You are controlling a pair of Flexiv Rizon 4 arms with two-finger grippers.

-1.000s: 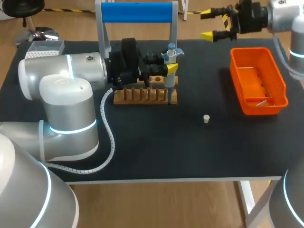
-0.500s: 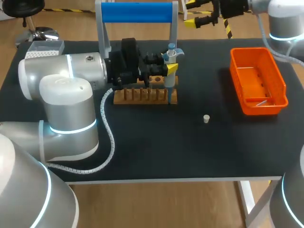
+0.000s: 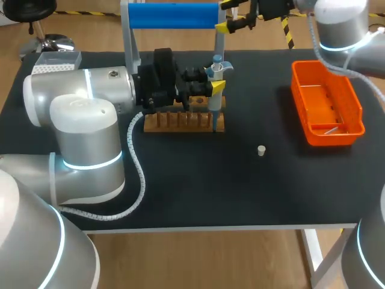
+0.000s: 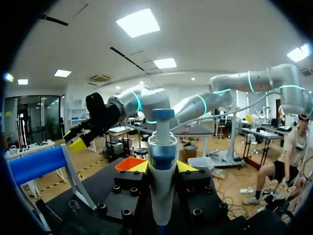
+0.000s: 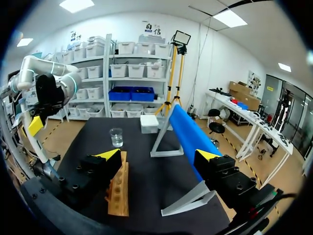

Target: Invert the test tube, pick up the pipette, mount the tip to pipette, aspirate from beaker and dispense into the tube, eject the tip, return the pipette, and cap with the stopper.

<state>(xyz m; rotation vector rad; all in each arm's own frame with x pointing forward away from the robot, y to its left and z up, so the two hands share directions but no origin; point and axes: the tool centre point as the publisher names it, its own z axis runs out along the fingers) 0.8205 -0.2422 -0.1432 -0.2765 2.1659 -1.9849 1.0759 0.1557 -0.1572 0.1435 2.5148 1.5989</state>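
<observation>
My left gripper (image 3: 212,85) is shut on the pipette (image 3: 215,78), which it holds upright over the right end of the wooden rack (image 3: 183,121). In the left wrist view the pipette (image 4: 162,166) stands between the yellow tips of that gripper (image 4: 163,167). Past the table's far edge, my right gripper (image 3: 236,18) hangs open and empty beside the blue stand's right post. Its wrist view shows the right gripper (image 5: 159,155) above the rack (image 5: 119,193), with the glass beaker (image 5: 116,137) ahead. A small white stopper (image 3: 261,150) lies on the mat. I cannot make out the test tube.
The blue-barred stand (image 3: 174,15) spans the far edge behind the rack. An orange tray (image 3: 328,102) sits at the right of the table. A white box (image 5: 149,123) lies beyond the beaker. My left arm's bulk (image 3: 78,120) fills the table's left side.
My right gripper has swung left along the far edge, from above the orange tray to the blue stand's right post. The left arm and pipette have not moved.
</observation>
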